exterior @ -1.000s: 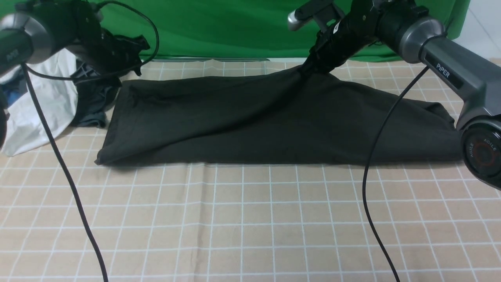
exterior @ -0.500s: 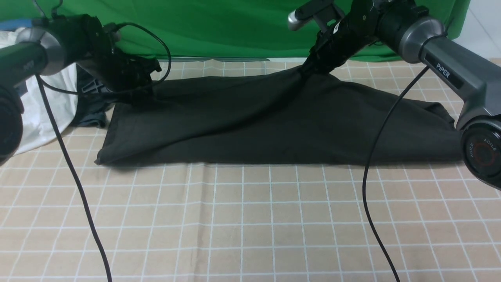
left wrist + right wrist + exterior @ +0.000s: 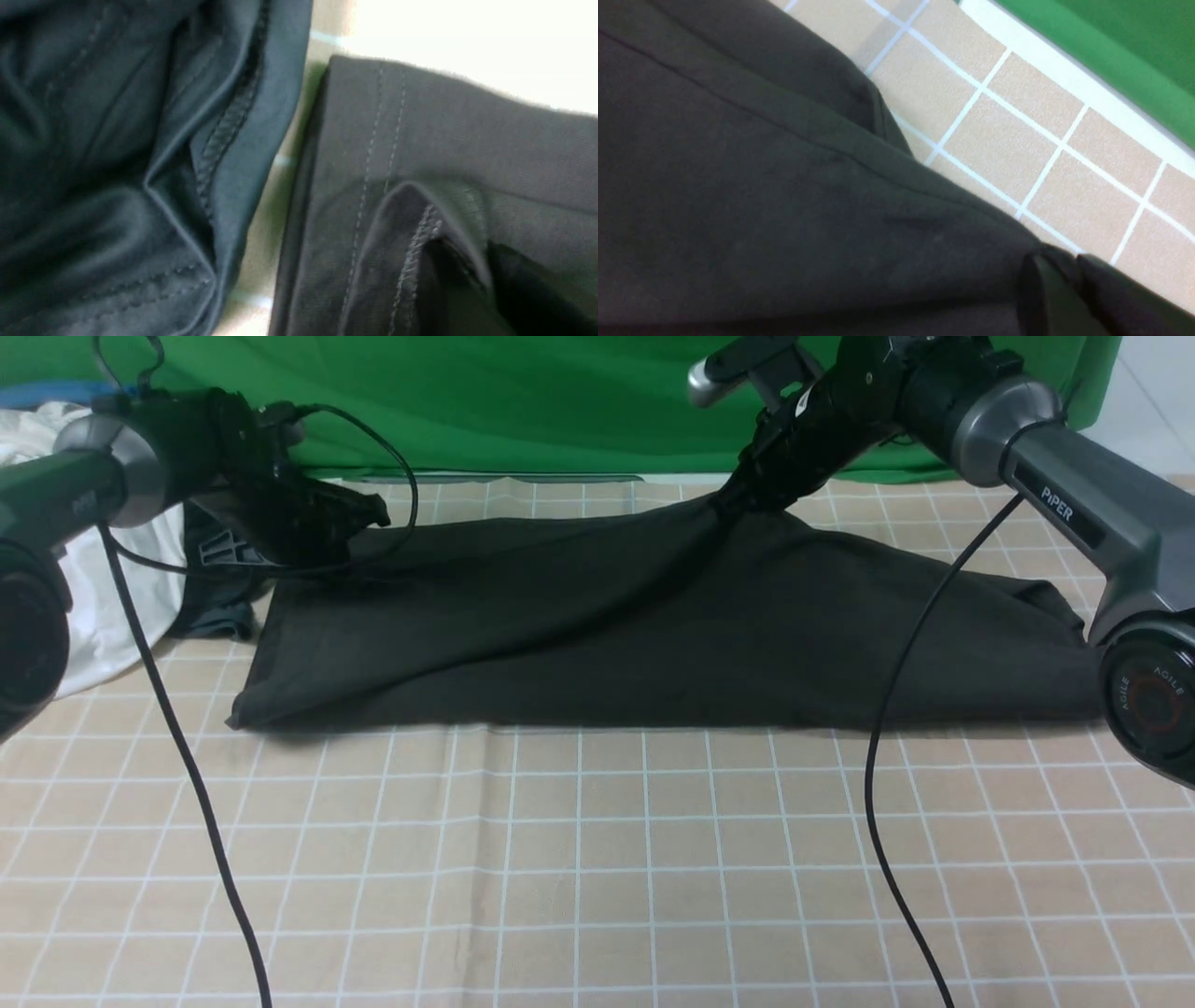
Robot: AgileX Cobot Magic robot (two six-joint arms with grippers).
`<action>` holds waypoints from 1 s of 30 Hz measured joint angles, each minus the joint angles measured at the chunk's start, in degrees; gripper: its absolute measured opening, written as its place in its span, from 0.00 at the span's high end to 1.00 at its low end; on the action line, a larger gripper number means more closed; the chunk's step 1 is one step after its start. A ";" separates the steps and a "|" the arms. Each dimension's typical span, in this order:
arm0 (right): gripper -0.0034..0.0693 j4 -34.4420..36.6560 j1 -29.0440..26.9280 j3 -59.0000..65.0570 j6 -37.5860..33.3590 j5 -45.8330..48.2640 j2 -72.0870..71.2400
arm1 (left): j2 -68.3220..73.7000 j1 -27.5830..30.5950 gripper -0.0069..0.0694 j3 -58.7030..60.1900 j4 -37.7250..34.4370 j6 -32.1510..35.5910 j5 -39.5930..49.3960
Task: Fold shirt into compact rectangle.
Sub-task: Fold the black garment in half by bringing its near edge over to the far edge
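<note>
The black shirt [image 3: 653, 635] lies as a long folded band across the checked table cloth [image 3: 579, 859]. My left gripper [image 3: 372, 518] is at the shirt's far left corner. The left wrist view shows my left gripper [image 3: 472, 261] closing on a raised fold of the stitched hem [image 3: 373, 154]. My right gripper [image 3: 726, 504] pinches the far edge right of centre and holds it up in a peak. In the right wrist view my right gripper [image 3: 1064, 266] is shut with the black cloth [image 3: 761, 186] between its fingers.
A smaller dark grey garment [image 3: 219, 597] and a white garment [image 3: 112, 588] are heaped at the far left, beside the shirt's corner. The grey garment [image 3: 117, 163] fills half the left wrist view. A green backdrop [image 3: 560, 401] closes the far side. Two cables [image 3: 187, 775] hang down over the table.
My left arm moved down at the shirt's far left corner and its jaws are closing on the hem. The right gripper kept its hold in place.
</note>
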 joint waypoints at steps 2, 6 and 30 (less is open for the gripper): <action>0.84 0.00 0.00 0.00 0.00 0.01 0.00 | -0.40 0.00 0.88 -0.38 0.00 0.00 1.57; 0.84 0.00 0.00 0.00 0.00 -0.33 0.00 | -1.10 -0.07 0.89 -3.99 0.78 -0.71 6.13; 0.84 -0.22 0.00 0.00 -0.05 -13.33 2.73 | 3.80 0.19 0.89 -15.79 9.57 -3.05 -2.98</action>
